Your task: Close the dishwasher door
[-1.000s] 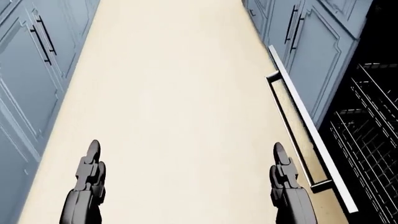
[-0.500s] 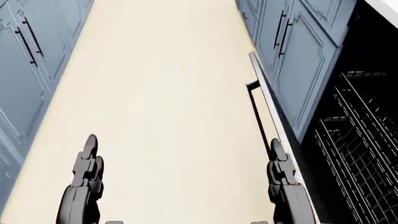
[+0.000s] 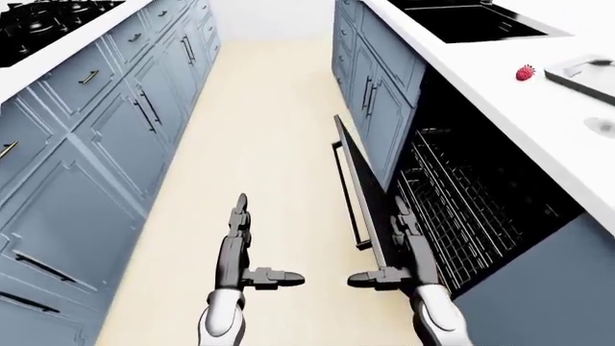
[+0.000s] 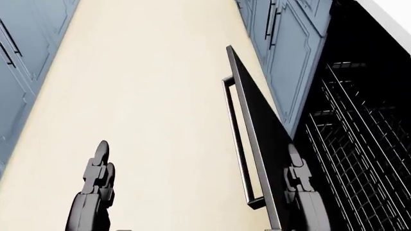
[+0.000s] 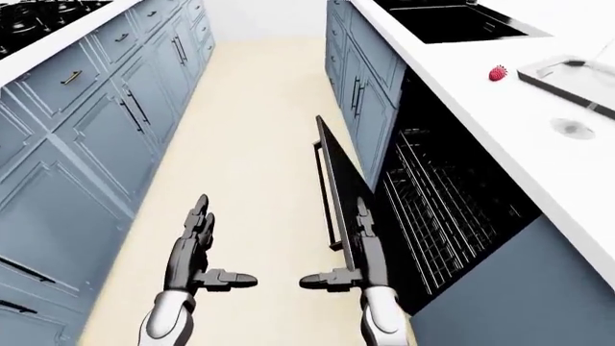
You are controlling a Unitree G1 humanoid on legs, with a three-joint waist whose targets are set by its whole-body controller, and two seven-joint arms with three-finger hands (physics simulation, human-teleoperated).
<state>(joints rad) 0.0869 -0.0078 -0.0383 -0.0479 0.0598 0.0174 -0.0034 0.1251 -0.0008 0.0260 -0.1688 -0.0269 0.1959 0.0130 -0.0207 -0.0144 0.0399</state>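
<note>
Door [image 3: 360,187] stood half-raised with open right hand [image 3: 404,241] beside it; best to press flat, left hand [image 3: 236,241] open, idle.

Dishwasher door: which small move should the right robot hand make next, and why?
Probably push on toward the view's right. The dishwasher door stands raised but not shut, the racks show behind it, and the right robot hand lies open at its edge.

Blue cabinets [image 3: 115,137], cream floor [image 3: 269,130], white counter [image 3: 500,79], black dishwasher door [image 3: 360,187].
</note>
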